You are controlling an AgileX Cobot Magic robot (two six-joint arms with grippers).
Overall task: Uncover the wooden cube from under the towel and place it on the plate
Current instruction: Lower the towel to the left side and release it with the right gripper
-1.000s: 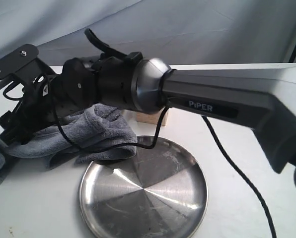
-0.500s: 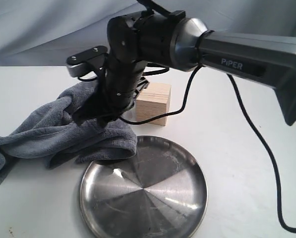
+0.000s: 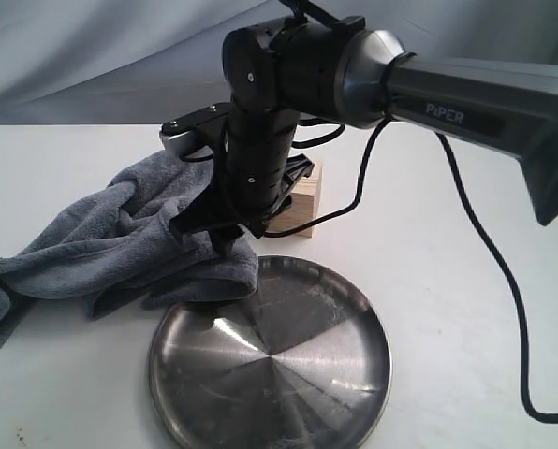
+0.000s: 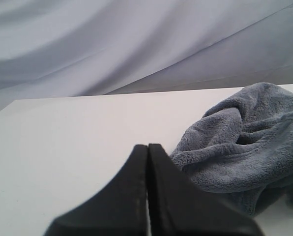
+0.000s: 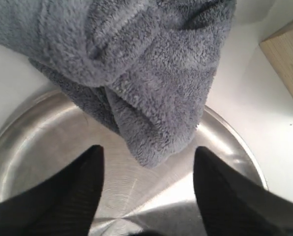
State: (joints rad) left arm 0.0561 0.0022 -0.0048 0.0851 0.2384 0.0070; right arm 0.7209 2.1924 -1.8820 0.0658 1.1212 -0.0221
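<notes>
The blue-grey towel [image 3: 110,248] lies bunched on the white table, left of the wooden cube [image 3: 302,208]. The cube is uncovered, and the right arm hides part of it. In front lies the steel plate [image 3: 288,374], with a towel corner over its far rim. My right gripper [image 3: 221,230] points down over that rim. In the right wrist view this gripper [image 5: 147,155] is open and empty above the plate [image 5: 33,142], with the towel [image 5: 136,73] hanging just beyond the fingertips and the cube's corner [image 5: 286,56] at the side. My left gripper [image 4: 147,147] is shut and empty beside the towel [image 4: 245,142].
The white table [image 3: 447,309] stretches to the right of the plate. A black cable [image 3: 490,271] trails from the right arm across it. A pale cloth backdrop [image 3: 101,56] hangs behind the table. The left arm is outside the exterior view.
The right arm has come down from higher over the towel and swung right, so its gripper now hangs over the plate's far rim. The cube shows more. The towel has stayed put.
</notes>
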